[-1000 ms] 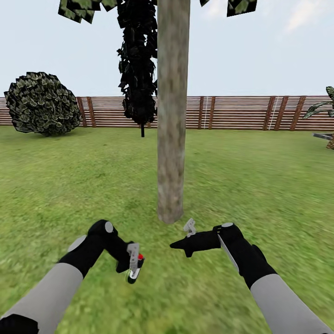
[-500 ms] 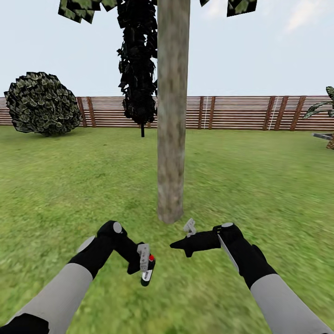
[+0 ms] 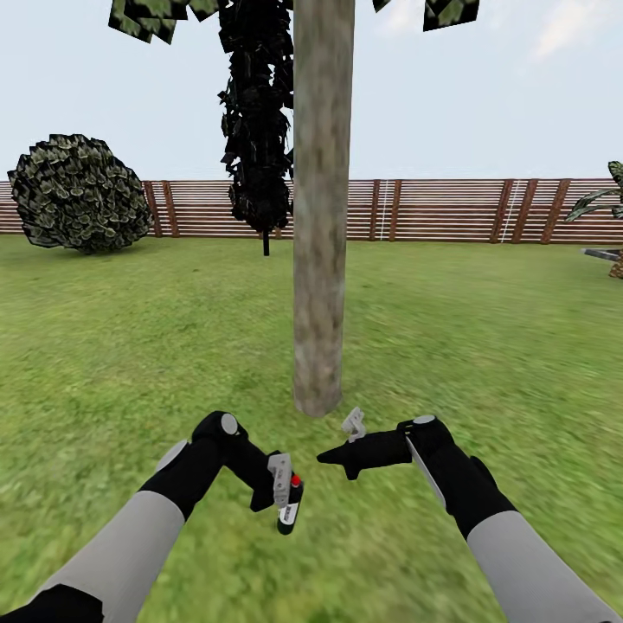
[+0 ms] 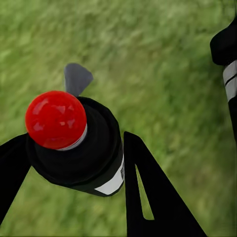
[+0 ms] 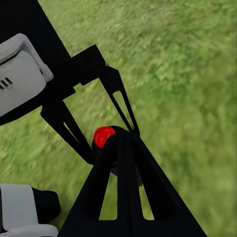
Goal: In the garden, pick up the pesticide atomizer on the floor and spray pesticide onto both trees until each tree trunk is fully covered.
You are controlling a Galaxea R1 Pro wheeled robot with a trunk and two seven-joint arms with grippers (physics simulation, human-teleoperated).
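Atomizer [image 3: 289, 504] pinched in the left gripper [image 3: 285, 493], red cap [image 4: 56, 119] up, low over grass. Right gripper [image 3: 333, 456], apparently pressed together, points at it; they could collide. Beyond, the trunk [image 3: 320, 216]: nozzle looks misaimed, spray may miss.

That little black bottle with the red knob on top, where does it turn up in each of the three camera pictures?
Head view: the atomizer sits low and just left of centre, gripped in the left pincer, short of the tree trunk.
Left wrist view: it looms close, red cap towards the camera, between the two black fingers.
Right wrist view: its red cap peeks out from behind a black finger of the right pincer.
Shared landmark: the green lawn underneath.
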